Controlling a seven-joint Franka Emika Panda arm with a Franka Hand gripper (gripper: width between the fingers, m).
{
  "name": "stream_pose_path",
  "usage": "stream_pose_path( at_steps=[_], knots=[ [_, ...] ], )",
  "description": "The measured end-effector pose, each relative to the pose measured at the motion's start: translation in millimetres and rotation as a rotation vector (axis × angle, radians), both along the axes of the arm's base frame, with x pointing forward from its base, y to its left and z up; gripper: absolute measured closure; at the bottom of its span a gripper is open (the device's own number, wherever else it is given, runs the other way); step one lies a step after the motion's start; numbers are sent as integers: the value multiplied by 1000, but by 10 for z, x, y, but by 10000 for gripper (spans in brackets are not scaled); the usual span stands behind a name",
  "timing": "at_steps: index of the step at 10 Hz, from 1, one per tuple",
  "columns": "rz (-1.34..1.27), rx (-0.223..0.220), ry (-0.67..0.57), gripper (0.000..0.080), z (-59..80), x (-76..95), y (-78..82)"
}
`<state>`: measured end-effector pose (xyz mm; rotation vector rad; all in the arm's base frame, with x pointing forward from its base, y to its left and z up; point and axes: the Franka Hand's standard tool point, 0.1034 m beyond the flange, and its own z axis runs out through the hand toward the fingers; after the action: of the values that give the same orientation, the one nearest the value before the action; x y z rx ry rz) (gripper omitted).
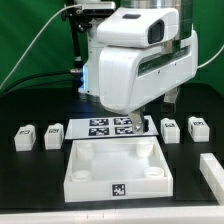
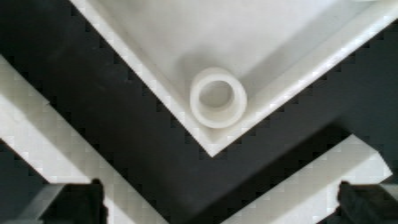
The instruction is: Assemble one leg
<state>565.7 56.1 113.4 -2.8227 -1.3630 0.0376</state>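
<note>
So here's the scene: the arm (image 1: pixel 130 55) is leaned in over the middle of the black table (image 1: pixel 30 185). The gripper (image 1: pixel 136 122) is held low near the far edge of the big white panel (image 1: pixel 100 172), and in the exterior view it overlaps the marker board (image 1: pixel 104 127). How high it sits above them can't be told.

In the wrist view, 2 dark fingertips (image 2: pixel 68 200) are seen at opposite sides of the picture. Nothing is caught between them, so the jaws are spread wide and empty.

None of the 4 legs is being held, and all of them are set down on the table in a loose row.
- 1 leg (image 1: pixel 24 136) and a 2nd leg (image 1: pixel 54 133) are placed on the exterior view's left of the marker board.
- A 3rd leg (image 1: pixel 171 129) and a 4th leg (image 1: pixel 198 128) are placed on its right.
- All 4 are kept apart from the panel, with their tags turned toward the camera.

A tag (image 1: pixel 118 189) is shown on the panel's near wall. One corner of the panel, with its round socket (image 2: pixel 217 97), is framed right under the wrist camera. Another white part (image 1: pixel 212 170) is cut off at the exterior view's right edge.
</note>
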Motion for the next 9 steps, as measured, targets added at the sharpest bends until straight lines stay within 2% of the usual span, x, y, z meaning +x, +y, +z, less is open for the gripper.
stream_pose_path(
  at_steps=[3, 4, 5, 7, 9],
  knots=[
    [0, 0, 0, 150, 0, 0, 0],
    [117, 1, 0, 150, -1, -1, -7],
    [222, 4, -12, 150, -30, -77, -4],
    [567, -3, -8, 150, -68, -502, -143],
    [807, 9, 12, 150, -208, -912, -349]
  ],
)
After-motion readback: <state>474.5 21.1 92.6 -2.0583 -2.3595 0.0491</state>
